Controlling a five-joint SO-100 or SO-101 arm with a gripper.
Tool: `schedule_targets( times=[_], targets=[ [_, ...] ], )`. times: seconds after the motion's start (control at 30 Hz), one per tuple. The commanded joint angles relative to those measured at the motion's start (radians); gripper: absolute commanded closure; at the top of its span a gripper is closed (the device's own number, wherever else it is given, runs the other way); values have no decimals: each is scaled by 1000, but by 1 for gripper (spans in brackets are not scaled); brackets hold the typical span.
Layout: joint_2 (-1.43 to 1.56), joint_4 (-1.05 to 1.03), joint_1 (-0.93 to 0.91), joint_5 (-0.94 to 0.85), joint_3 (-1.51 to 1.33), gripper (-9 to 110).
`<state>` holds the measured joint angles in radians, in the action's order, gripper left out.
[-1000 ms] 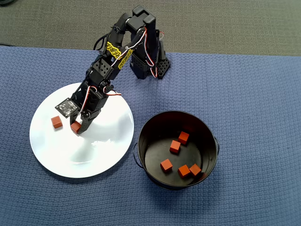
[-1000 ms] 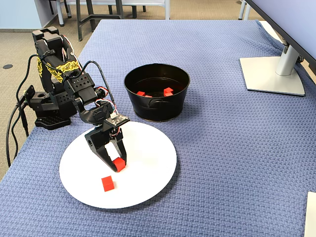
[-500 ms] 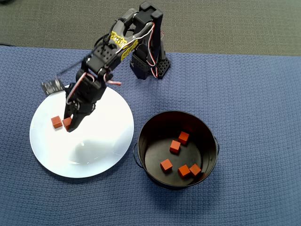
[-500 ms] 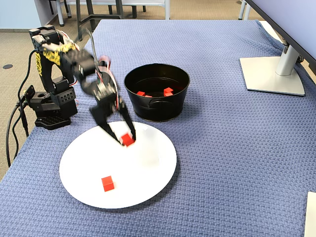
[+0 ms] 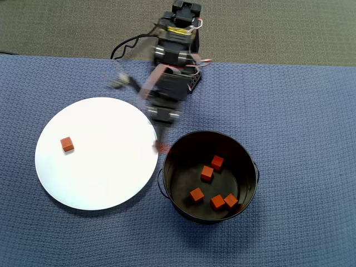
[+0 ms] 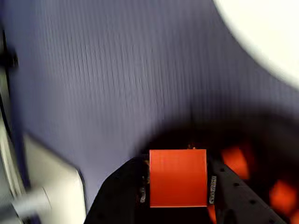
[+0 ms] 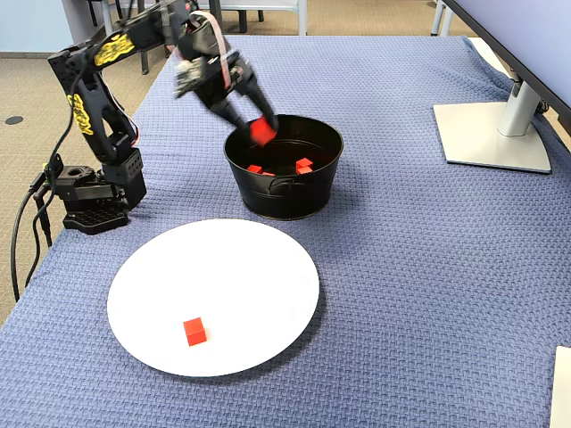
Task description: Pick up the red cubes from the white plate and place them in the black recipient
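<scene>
I count one of the red cubes (image 5: 67,144) left on the white plate (image 5: 94,178), well off to the left of my fingers (image 7: 261,130) in the overhead view, so one more pickup is still owed after this one. The fingers are clamped on a carried cube (image 6: 178,178), which fills the gap between them in the wrist view and sits just above the near rim of the black recipient (image 7: 284,196) in the fixed view. To the right and below the fingers, five cubes already lie on the pot's bottom (image 5: 211,183). By my reckoning the job is most of the way through: this cube wants dropping, then the last one fetching. Everything stands on a blue woven cloth (image 7: 401,267) covering the tabletop; a monitor stand (image 7: 495,134) sits far right, with carpet floor beyond.
</scene>
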<state>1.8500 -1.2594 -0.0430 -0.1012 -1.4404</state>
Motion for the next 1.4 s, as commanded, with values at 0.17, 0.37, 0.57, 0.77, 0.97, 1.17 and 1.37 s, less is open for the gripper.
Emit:
schedule_targets(
  times=[0.17,0.37,0.57,0.77,0.97,1.17,1.37],
  targets=[
    [103,-21,364,-121,-87,56],
    [207,21,-38,-566,-107,58],
    [192,607,-523,-1100,-468,60],
    [18,1062,-775,-1500,-690,58],
    [-181,1149,-867,-1551,-597,59],
    [-344,1262,-950,-1606,-598,61],
    [-477,1388,-979,-1620,-580,61]
  ],
)
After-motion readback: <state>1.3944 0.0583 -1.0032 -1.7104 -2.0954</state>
